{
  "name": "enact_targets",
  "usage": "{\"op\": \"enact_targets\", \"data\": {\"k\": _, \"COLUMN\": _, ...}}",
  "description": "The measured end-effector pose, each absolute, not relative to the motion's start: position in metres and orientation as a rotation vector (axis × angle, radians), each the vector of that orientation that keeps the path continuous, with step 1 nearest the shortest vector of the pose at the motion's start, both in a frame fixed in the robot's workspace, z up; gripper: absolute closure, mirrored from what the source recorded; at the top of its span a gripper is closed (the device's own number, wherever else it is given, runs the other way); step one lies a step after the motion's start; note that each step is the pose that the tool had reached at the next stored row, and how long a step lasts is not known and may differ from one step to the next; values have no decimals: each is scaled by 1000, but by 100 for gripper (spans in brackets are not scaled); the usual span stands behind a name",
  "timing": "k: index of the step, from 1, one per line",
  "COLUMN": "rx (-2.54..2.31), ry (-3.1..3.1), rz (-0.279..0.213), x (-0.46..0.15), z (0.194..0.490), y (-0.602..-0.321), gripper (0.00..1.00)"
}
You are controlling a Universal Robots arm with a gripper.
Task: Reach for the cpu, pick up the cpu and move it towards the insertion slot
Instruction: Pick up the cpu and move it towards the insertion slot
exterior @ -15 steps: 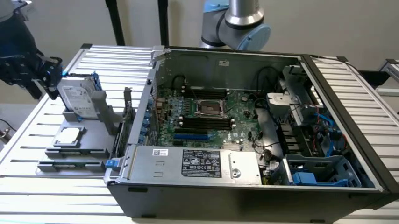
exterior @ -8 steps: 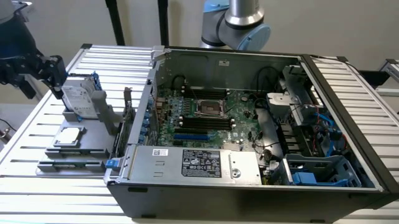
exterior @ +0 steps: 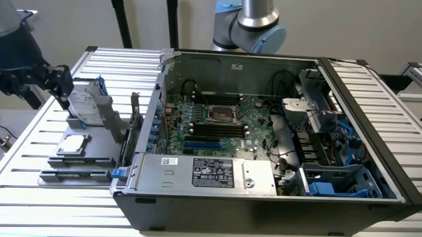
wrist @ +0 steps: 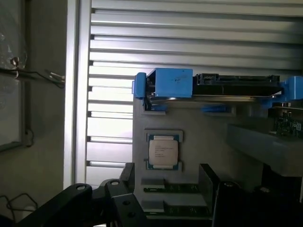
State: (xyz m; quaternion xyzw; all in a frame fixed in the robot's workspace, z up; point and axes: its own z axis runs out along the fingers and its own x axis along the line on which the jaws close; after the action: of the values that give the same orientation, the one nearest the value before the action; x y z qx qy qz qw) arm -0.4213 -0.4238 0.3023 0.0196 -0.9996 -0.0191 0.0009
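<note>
Tool (wrist: 166, 176) hovers spread apart and empty near the cpu (wrist: 163, 151), which lies flat in its grey holder (wrist: 201, 142) on the tabletop (exterior: 26, 148), outside the case (exterior: 264, 217). I'd centre squarely over its edges and descend level.

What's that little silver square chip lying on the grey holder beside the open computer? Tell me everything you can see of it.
The cpu is a small, flat, square chip with a dull silver metal top carrying fine print and a dark blue-green rim around it. It lies flat, face up, in a shallow recess of the grey holder, outside the computer case, on the exterior view's left. Nothing grips it; the gripper hangs apart from it.
</note>
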Motion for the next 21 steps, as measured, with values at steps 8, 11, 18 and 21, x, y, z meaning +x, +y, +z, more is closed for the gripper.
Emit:
{"op": "enact_targets", "data": {"k": 8, "rx": 88, "ry": -3138, "rz": -60, "x": -421, "z": 288, "y": -424, "gripper": 35}}
{"op": "enact_targets", "data": {"k": 11, "rx": 106, "ry": -3137, "rz": -60, "x": -421, "z": 282, "y": -424, "gripper": 35}}
{"op": "enact_targets", "data": {"k": 18, "rx": 148, "ry": -3135, "rz": -60, "x": -421, "z": 270, "y": -426, "gripper": 35}}
{"op": "enact_targets", "data": {"k": 21, "rx": 159, "ry": -3134, "rz": -60, "x": -421, "z": 264, "y": -428, "gripper": 35}}
